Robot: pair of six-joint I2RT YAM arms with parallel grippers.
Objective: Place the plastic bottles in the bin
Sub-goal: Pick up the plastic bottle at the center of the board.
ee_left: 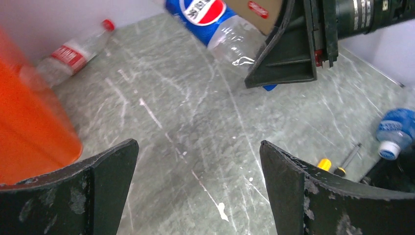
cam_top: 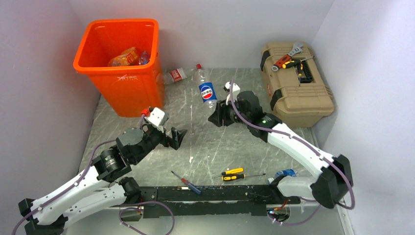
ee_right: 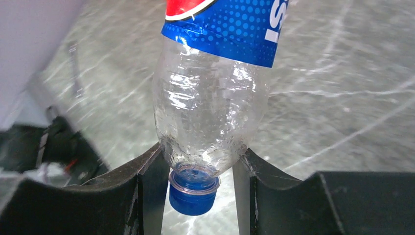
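Found the right tool (ee_right: pixel 198 164) clamped on the blue-labelled bottle (ee_right: pixel 210 112), pinching the clear shoulder just above the blue cap (ee_right: pixel 193 196). Cap toward the wrist, body pointing away. Located that bottle over the middle of the counter (cam_top: pixel 210 147), right of the bin (cam_top: pixel 125 88) and well apart from it. Far end hanging free.

Found the left tool (ee_left: pixel 198 147) spread wide, holding nothing, hovering high over bare counter between bin and held bottle.

Counted one bottle already inside the bin. Noted a red-labelled bottle (cam_top: pixel 177 75) lying just beside the bin's right wall, and a small blue bottle (cam_top: pixel 285 173) near the right arm's base.

Risks, judged only:
- Slip. Gripping a tapered, slick shoulder with the long body levering on the pinch; likely to squirt out under any quick swing.
- Crush. Thin clear wall; could buckle and loosen the hold.
- Rim strike. Tall bin; would knock the bottle against the rim (cam_top: pixel 122 21) and drop it outside if carried too low.
- Arm clash. Must pass over or near the left arm (cam_top: pixel 112 161) to reach the bin; could collide unless cleared first.
- Early release. Would land the bottle back on the counter, perhaps on the red-labelled bottle.
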